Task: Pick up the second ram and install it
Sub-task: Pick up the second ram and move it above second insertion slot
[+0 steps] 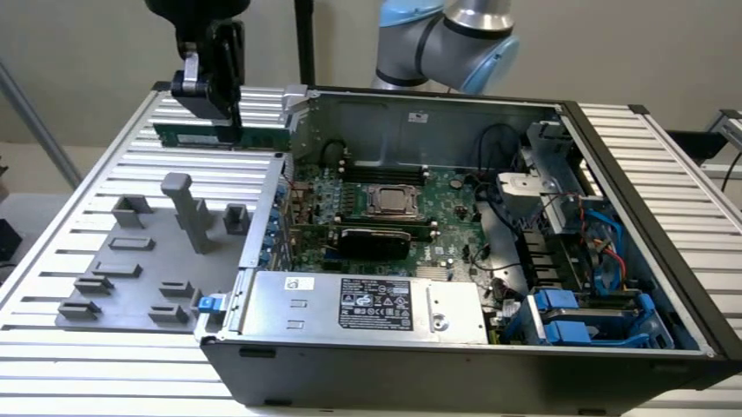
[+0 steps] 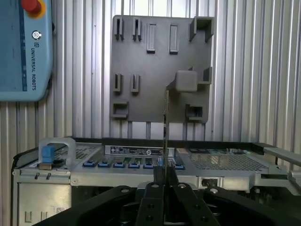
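1. One green ram stick [image 1: 257, 137] is clamped in the gripper [image 1: 228, 135], whose fingers are closed together on it. It hangs level, its length reaching out to both sides of the fingertips.
2. Seen from the wrist view, the ram is edge-on, a thin upright line standing out from between the fingertips.
3. Below the gripper lies the slatted table [image 1: 104, 365]; the ram is held above it, apart from the computer case [image 1: 464, 382].
4. Nearer the exterior view's camera than the gripper sits the grey fixture [image 1: 151, 282], a flat plate with small raised blocks and one tall post [image 1: 186, 208]. The ram does not touch the fixture.
5. Toward the exterior view's right from the gripper stands the open case. Inside are the green motherboard [image 1: 447, 234], the square processor socket [image 1: 392, 201] and long black slot rails [image 1: 388, 174] beside the socket.
6. Farther from the gripper, at the case's far end toward the exterior view's right, are blue plastic parts [image 1: 566, 332] and blue and red cables [image 1: 612, 248]. A metal cover with a label [image 1: 376, 303] lies across the case's near side.
7. Off to one side of the gripper, past the fixture, a blue control pendant [image 2: 23, 61] with a red button [image 2: 31, 5] shows in the wrist view.
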{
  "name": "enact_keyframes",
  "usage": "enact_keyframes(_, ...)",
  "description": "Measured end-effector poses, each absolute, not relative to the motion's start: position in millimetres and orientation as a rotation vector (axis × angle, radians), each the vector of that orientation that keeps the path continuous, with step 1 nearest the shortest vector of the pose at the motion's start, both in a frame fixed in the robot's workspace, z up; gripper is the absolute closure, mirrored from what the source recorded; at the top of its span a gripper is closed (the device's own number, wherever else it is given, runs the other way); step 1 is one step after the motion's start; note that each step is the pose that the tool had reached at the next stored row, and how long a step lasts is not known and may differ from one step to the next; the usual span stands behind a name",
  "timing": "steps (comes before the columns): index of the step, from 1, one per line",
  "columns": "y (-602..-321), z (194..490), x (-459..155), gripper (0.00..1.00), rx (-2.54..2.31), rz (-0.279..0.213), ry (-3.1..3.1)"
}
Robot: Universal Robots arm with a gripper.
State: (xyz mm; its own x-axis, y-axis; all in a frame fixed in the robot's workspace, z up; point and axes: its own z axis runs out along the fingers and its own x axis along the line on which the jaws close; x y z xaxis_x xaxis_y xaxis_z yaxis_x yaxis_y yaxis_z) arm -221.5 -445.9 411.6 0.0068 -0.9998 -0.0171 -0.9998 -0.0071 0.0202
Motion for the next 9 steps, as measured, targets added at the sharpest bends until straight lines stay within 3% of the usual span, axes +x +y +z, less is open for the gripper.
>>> enact_keyframes(9, -439, 413, -196, 0.86, 2.231, -0.05, -2.216)
